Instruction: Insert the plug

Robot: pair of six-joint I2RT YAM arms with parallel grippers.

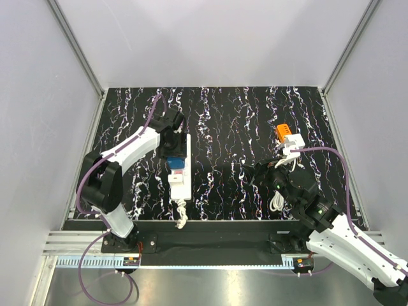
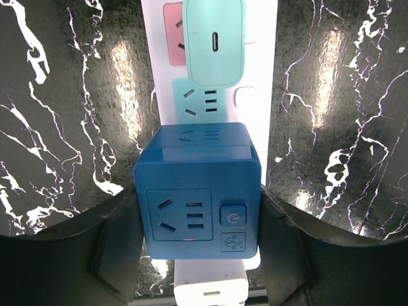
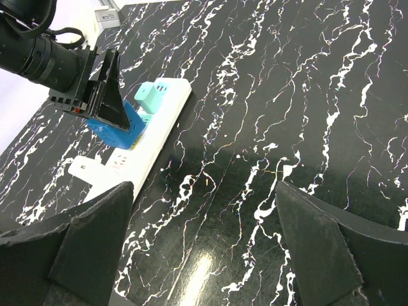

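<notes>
Gripping the blue cube plug [image 2: 197, 191] on both flanks, the left gripper [image 2: 201, 252] has it clamped right over the white power strip [image 2: 262, 95], just this side of the mint charger [image 2: 213, 41] that sits in a further outlet. From the right wrist view the cube looks tipped against the strip rather than flush, so I'd call this the insertion step, not yet finished. Whether the prongs have found their slots is hidden under the body. The right gripper [image 3: 204, 245] hangs spread and empty above the marble table [image 3: 306, 95], well apart from the action. Next it calls for levelling the cube, then a straight push down into the socket.
</notes>
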